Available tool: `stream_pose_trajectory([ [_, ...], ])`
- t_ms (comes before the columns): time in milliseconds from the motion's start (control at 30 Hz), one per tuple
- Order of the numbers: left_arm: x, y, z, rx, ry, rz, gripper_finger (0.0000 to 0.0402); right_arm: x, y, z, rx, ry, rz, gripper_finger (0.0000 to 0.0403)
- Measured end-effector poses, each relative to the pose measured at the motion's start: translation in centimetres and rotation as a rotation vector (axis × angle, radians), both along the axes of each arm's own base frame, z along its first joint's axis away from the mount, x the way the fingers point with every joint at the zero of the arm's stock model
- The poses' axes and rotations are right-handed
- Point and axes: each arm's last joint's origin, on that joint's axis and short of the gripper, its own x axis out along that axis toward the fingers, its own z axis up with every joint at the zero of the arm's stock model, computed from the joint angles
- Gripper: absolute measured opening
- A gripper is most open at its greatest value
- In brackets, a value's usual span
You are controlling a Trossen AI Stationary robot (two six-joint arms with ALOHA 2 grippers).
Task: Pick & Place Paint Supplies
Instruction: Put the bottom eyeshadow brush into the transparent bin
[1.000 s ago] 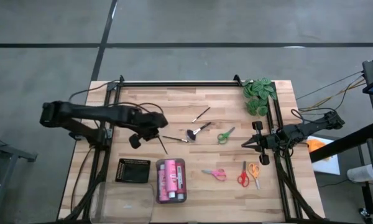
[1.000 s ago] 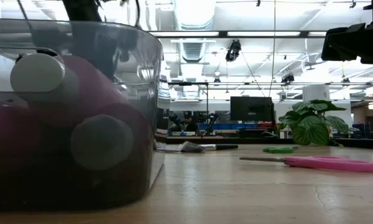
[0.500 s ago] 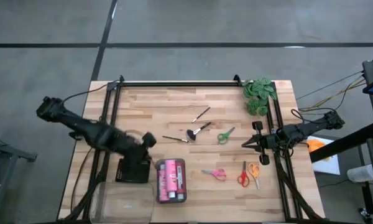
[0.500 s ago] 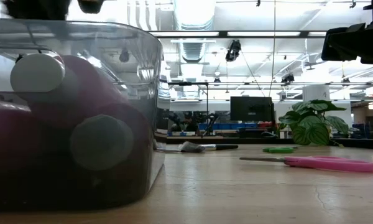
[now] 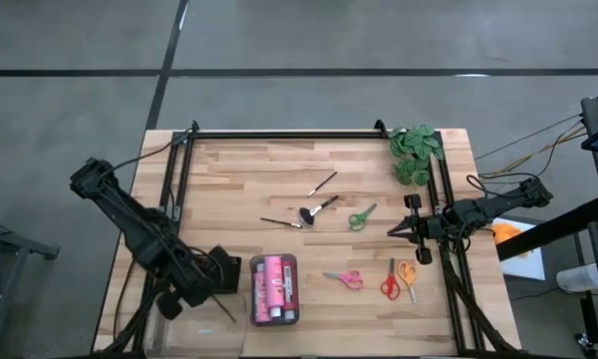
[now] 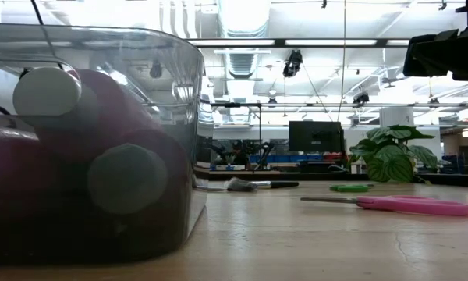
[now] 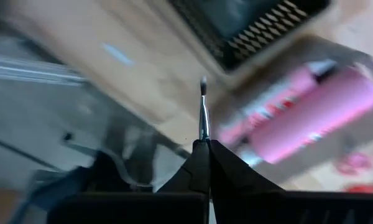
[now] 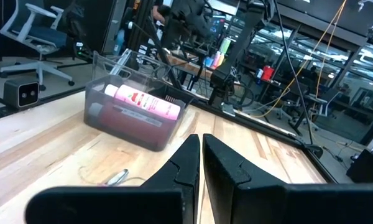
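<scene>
the three pink bottles (image 5: 273, 290) already lie in the clear tray (image 5: 275, 320); left gripper (image 5: 217, 295), beside it, is pinched on a thin brush (image 7: 203, 116); three brushes and four scissors remain; right gripper (image 5: 397, 230) waits closed, empty.

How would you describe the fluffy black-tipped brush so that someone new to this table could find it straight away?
Start at the green leafy plant in the table's far right corner and move toward the table's middle. Just past the green-handled scissors lies the fluffy brush. Its bushy dark head sets it apart from the two thin brushes beside it.
</scene>
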Motion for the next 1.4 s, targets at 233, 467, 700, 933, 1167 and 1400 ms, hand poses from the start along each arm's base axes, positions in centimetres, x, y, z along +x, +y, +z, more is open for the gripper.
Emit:
stream_pose_trajectory([
  [233,0.3,-1.4,1.1,-0.09,0.175,-0.048,0.0,0.0,0.0,0.0,0.0,0.001,0.0,0.0015],
  [467,0.7,-3.2,-0.5,-0.081,0.264,-0.09,0.0,0.0,0.0,0.0,0.0,0.001,0.0,0.0015],
  [700,1.9,-4.9,-3.6,-0.021,0.361,-0.093,0.0,0.0,0.0,0.0,0.0,0.001,0.0,0.0015],
  [933,3.0,-6.3,-6.7,0.042,0.43,-0.086,0.0,0.0,0.0,0.0,-0.001,0.001,0.0,0.0015],
  [1167,3.5,-6.7,-8.4,0.093,0.476,-0.076,0.0,0.0,0.0,0.0,0.0,0.001,0.0,0.0015],
  [1400,3.7,-6.9,-10.0,0.123,0.503,-0.071,0.0,0.0,0.0,0.0,0.0,0.001,0.0,0.0015],
])
